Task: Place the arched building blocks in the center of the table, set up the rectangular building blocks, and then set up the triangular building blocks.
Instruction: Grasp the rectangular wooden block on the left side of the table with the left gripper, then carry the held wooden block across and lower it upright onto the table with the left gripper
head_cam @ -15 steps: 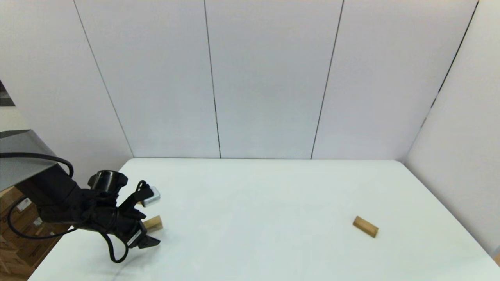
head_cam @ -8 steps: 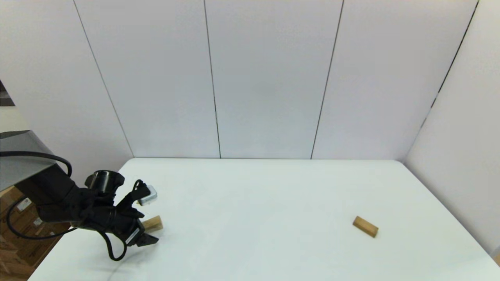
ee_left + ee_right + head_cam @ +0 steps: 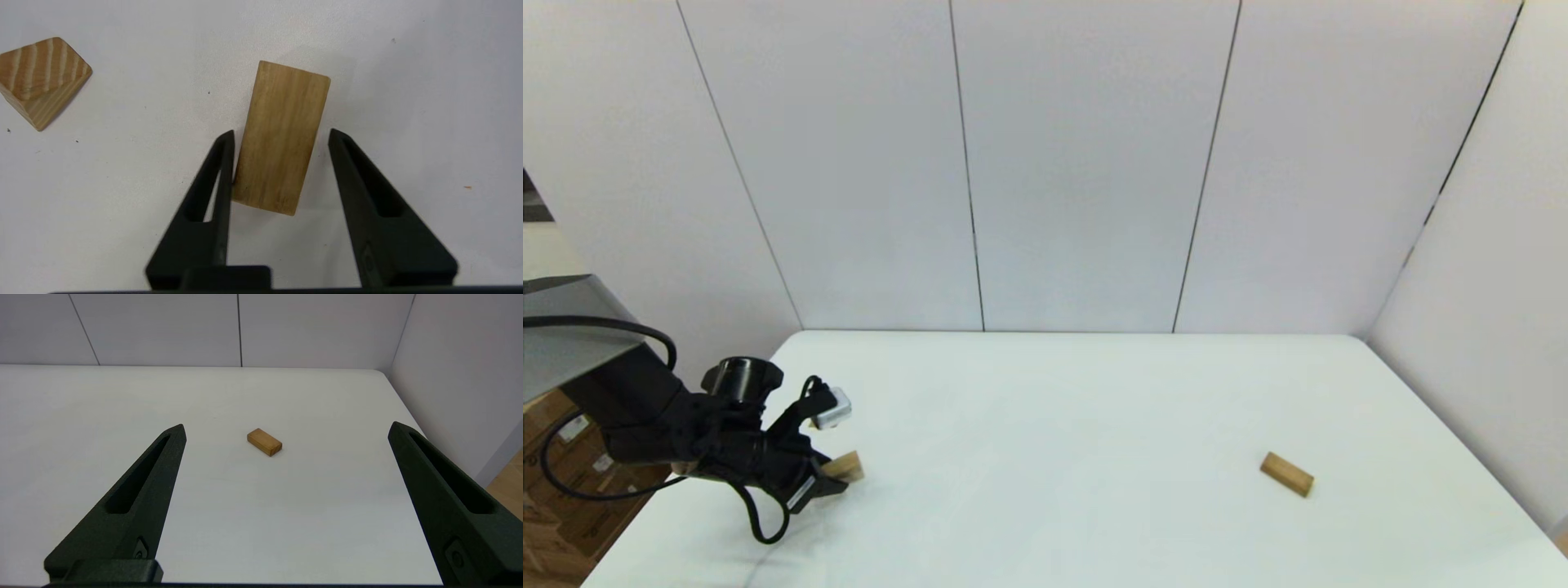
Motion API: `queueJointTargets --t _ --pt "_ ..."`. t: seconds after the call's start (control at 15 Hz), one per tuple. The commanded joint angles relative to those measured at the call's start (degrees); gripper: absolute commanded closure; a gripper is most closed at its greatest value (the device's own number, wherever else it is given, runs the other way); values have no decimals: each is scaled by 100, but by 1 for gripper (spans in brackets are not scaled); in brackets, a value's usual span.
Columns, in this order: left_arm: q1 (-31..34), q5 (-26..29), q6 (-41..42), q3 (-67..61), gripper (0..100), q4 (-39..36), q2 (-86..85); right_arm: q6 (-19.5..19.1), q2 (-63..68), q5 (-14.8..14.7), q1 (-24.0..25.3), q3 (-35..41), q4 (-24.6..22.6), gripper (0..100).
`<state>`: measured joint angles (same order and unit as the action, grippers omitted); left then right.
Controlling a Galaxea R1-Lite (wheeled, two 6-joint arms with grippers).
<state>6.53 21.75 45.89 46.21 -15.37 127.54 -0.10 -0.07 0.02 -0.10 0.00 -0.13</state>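
**As the Fingers Stand Around the Block, Squeeze It Straight**

Because the task starts with the arched block (image 3: 290, 94), picking it up looks like the step in hand. It lies flat near the left edge of the table (image 3: 1054, 408), toward the robot's side. Its curved cut-out does not show, only a wide plain face on top.

The left gripper (image 3: 281, 131) is down low over the table's left edge. Its 2 fingers are spread apart, with the near half of the block between them. 1 finger touches or almost touches a long side of the block. The other finger has a small gap. Nothing is gripped yet.

The block's long way runs out from between the fingers, from the table's left edge toward the table's middle. It is turned a little, so it does not line up neatly with the fingers.

To do this well, I think the gripper should turn a bit to match the block and then squeeze the 2 long sides evenly. If only 1 finger pushes, the block may spin or slide on the smooth table.

The triangular block (image 3: 41, 81) also lies on the table's left part, well apart from the fingers. The rectangular block (image 3: 1286, 474) lies flat toward the table's right side. The right gripper (image 3: 287, 425) waits above the table's front right part, spread wide and holding nothing.
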Motion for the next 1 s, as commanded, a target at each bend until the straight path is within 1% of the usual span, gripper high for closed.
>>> queueJointTargets --t 0.07,0.2,0.33,0.47,0.6,0.73,0.87,1.0 --pt "-3 22 17 19 100 96 26 1 7 -2 1 0 -4 0" --pt "-21 146 8 37 100 122 -18 1 -1 -2 1 0 -4 0" --pt "-302 392 -62 125 100 131 -282 1 7 6 1 0 -4 0" --pt "-1049 400 -466 485 100 166 -546 1 7 -2 1 0 -4 0" --pt "-1805 348 -792 1118 100 553 -458 1 7 -2 1 0 -4 0" --pt "-2455 269 -836 1663 100 1071 -273 1 7 -2 1 0 -4 0" --pt "-3079 146 -836 2032 100 1432 -177 1 7 6 1 0 -4 0" --pt "-3545 128 -827 2401 100 1757 -27 1 -1 6 1 0 -4 0"
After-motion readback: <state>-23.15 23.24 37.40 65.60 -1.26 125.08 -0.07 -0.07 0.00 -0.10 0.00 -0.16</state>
